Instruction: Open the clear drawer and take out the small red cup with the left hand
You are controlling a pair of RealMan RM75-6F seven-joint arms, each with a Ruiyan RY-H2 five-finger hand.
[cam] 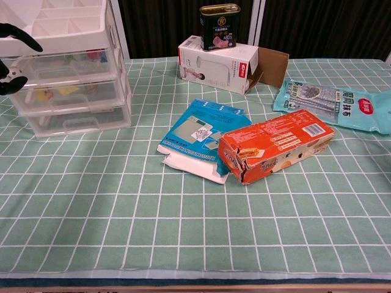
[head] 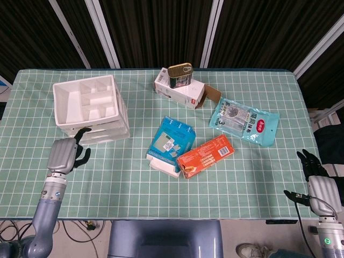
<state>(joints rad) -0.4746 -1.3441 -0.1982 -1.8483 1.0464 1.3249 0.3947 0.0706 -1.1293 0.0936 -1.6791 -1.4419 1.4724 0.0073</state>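
Grey-backed left hand [head: 64, 156], black fingers [head: 83, 155]

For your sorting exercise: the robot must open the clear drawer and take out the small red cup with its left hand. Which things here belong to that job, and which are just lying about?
Belong to the job:
clear drawer unit
red item in the top drawer, probably the cup
left hand

Just lying about:
tin can
white box
blue box
orange box
teal pouch
right hand, idle at the table edge

Left hand [head: 64, 155] hovers empty with fingers apart; right hand [head: 317, 180] stays raised, fingers extended.
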